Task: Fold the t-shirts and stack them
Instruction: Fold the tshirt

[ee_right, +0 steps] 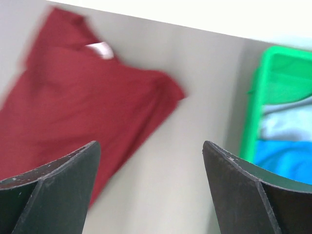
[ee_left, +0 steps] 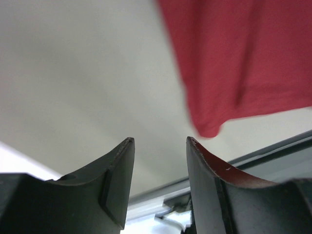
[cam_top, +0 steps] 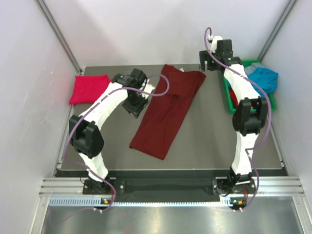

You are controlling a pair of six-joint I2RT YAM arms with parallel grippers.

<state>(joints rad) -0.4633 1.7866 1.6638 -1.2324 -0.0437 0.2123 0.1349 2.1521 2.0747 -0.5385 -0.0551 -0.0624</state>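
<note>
The dark maroon t-shirt (cam_top: 168,109) lies folded into a long strip, slanting across the middle of the table. The bright crimson t-shirt (cam_top: 88,88) lies folded at the back left. The teal-blue t-shirt (cam_top: 264,78) hangs in the green bin. My left gripper (cam_top: 135,109) is open and empty, just left of the maroon strip. The left wrist view shows its jaws (ee_left: 160,139) apart over bare table, with the maroon shirt's corner (ee_left: 243,58) ahead. My right gripper (cam_top: 204,62) is open and empty above the shirt's back right sleeve (ee_right: 83,102).
The green plastic bin (cam_top: 228,96) stands at the right edge, also in the right wrist view (ee_right: 253,97), with teal cloth (ee_right: 282,161) inside. White walls enclose the table on three sides. The metal rail (cam_top: 170,185) runs along the near edge.
</note>
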